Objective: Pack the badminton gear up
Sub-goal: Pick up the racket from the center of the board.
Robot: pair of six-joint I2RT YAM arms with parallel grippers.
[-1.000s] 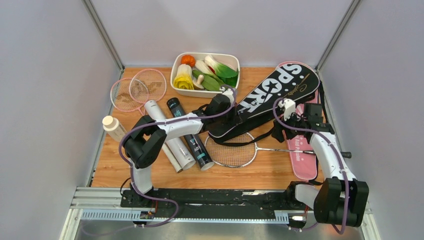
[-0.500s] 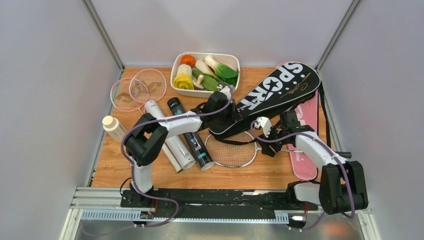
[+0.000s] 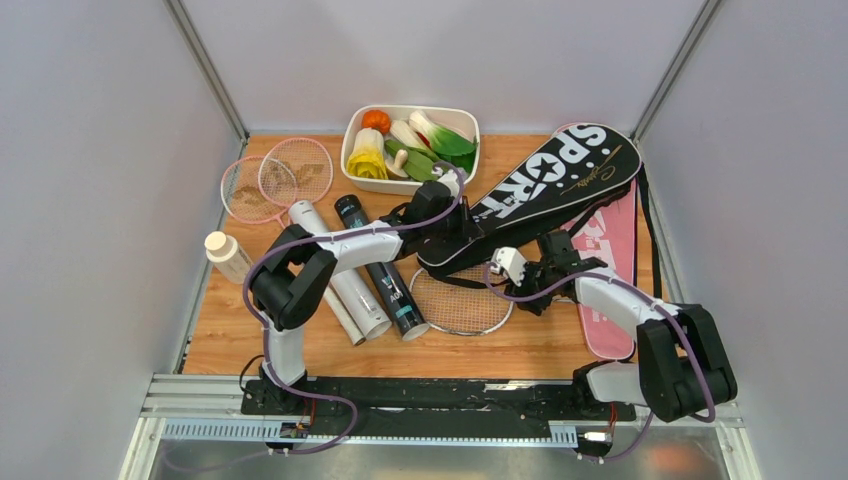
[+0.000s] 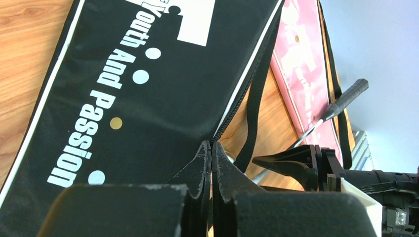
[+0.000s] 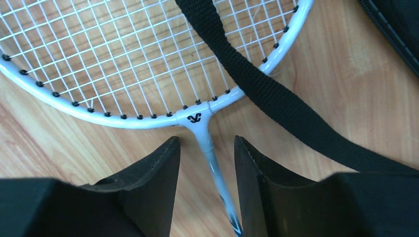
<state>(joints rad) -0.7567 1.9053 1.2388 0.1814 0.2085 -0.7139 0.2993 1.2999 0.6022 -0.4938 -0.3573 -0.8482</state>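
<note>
A silver racquet (image 3: 462, 300) lies on the wood, its head (image 5: 148, 121) partly under the black "SPORT" cover (image 3: 540, 185). My right gripper (image 5: 206, 148) is open and straddles the racquet's shaft just below the throat, neither finger touching it; from above it (image 3: 530, 272) sits low at the head's right edge. My left gripper (image 4: 211, 148) is shut on the black cover's (image 4: 148, 98) zipper edge and, seen from above (image 3: 452, 228), holds it up. A pink cover (image 3: 608, 270) lies to the right. Two pink racquets (image 3: 275, 175), a white tube (image 3: 340, 270) and a black tube (image 3: 380, 270) lie on the left.
A black strap (image 5: 276, 98) crosses the racquet head close to my right fingers. The white tray (image 3: 350, 140) of toy vegetables stands at the back. A cream-white bottle (image 3: 228, 255) stands at the left edge. Grey walls enclose both sides.
My right arm has swung left from over the pink cover down to the silver racquet's throat, its jaws narrowing. The left gripper stays shut on the black cover.
</note>
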